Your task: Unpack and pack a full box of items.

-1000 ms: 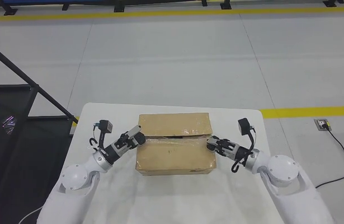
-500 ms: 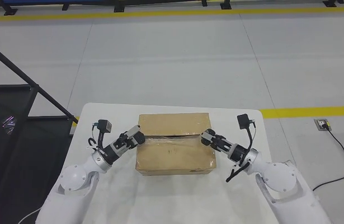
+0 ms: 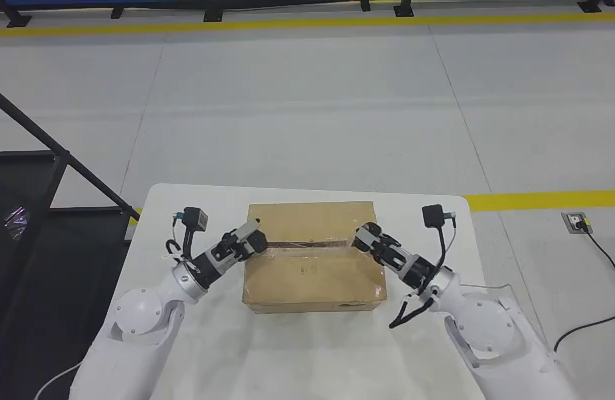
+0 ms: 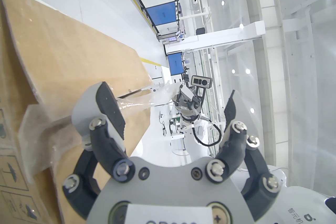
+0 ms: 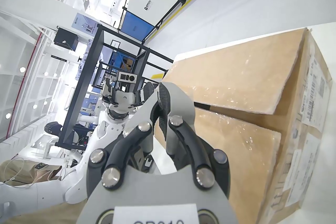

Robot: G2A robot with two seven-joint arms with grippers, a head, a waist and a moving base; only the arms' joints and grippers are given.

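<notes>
Box point(image 3: 312, 275) unmoved; right claw point(image 3: 360, 237), pressed together, has slid inward over its top; left claw point(image 3: 256, 240) spread at its side edge.

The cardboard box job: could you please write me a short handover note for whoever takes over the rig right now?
Cardboard box: middle of the table, flaps down, top seam slightly gaping.
Left end effector: open, at the seam's left end, beside loose clear tape.
Right end effector: shut, at the seam's right end; whether it grips anything is unclear.
Done: nothing unpacked.
Left: open the flaps, unpack, repack.
</notes>
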